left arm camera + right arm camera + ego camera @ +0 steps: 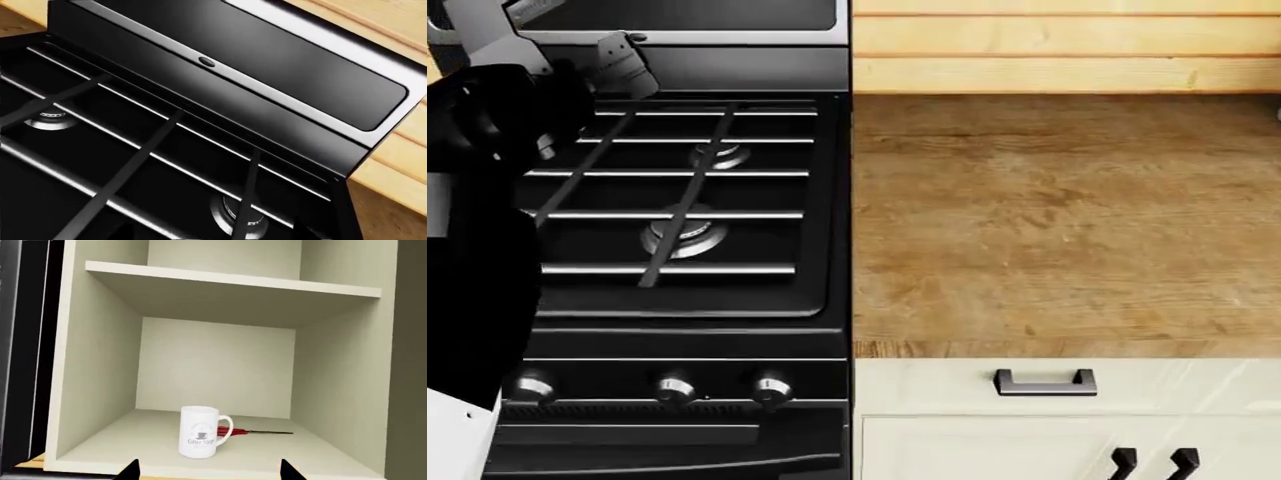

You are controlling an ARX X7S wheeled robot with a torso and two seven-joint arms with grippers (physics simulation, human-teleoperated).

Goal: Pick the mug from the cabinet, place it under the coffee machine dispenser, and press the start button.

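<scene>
Open cabinet [100, 390]: the mug [200, 432] stands upright near its shelf's front edge; right gripper [208, 471] spread wide, empty; left gripper's [561, 45] opening unclear.

Mug [200, 439]: white, small dark printed logo and lettering on side. Thin red object [241, 431] behind mug, dark stem. Cabinet [100, 365] interior pale cream-grey, plain. Stove [681, 210] glossy black, silver-edged grates, silver burner rings, chrome knobs [673, 388]. Countertop [1054, 220] right of stove: mottled brown wood grain. Wall boards [1054, 45] behind: light honey pine. Drawer front [934, 385] below countertop cream, handle [1044, 383] dark grey.
</scene>
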